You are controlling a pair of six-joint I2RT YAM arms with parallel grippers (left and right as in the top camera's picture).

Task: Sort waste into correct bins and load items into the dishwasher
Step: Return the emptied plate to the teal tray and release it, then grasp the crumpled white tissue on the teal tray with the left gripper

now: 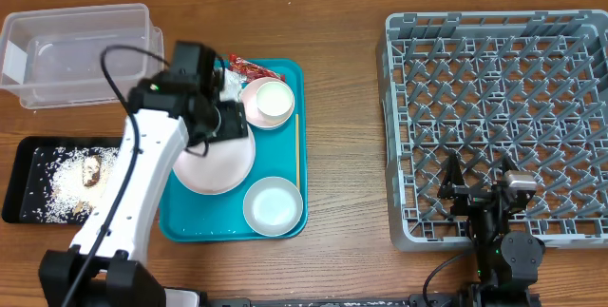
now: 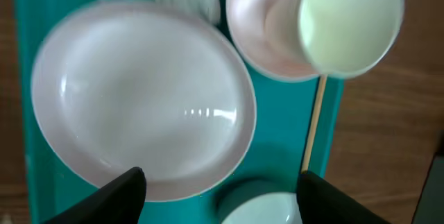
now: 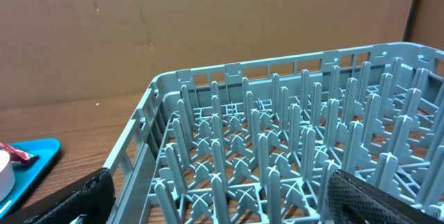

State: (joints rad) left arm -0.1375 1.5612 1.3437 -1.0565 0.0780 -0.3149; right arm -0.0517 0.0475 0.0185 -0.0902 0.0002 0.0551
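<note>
The left gripper [image 2: 222, 184] hangs over the big plate [image 2: 139, 99], fingers wide apart and empty. I think it should go down and pinch the crumpled white wrapper, not the plate. The plate lies flat on the teal tray [image 2: 277, 148], face up, round with no long side; the right gripper [image 3: 218, 186] is wide and empty by the dish rack [image 3: 159, 92].

A teal tray [image 1: 288, 223] carries 1 large plate [image 1: 220, 166], 1 bowl [image 1: 273, 204] at its near end, a cup [image 1: 275, 99] at its far end, a red wrapper [image 1: 249, 66] and 1 thin wooden stick [image 1: 296, 150]. The left arm [image 1: 142, 160] reaches over the plate. To the left sit a clear tub [image 1: 76, 52] and a black tray [image 1: 27, 182] holding rice crumbs [image 1: 68, 182]. The grey dish rack [image 1: 494, 107] stands at the right.
</note>
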